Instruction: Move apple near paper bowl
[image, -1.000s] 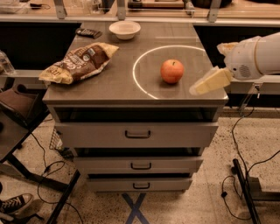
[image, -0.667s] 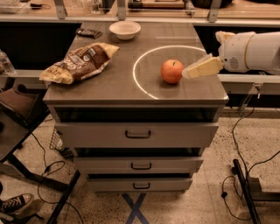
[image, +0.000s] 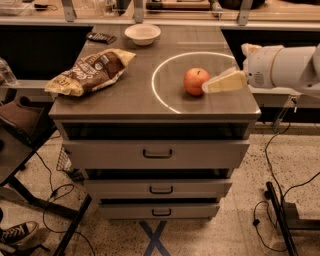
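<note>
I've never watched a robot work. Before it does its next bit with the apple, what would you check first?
1. Apple sits on the cabinet top, inside the white ring: ok.
2. Pincer is beside the apple, on the right as the camera sees it: ok.
3. Pincer touching the apple: cannot tell.
4. Paper bowl stands upright at the back of the top: ok.
5. Way from apple to bowl is open; chip bag lies off to the left: ok.
6. Apple near the bowl: not ok, not yet.
</note>
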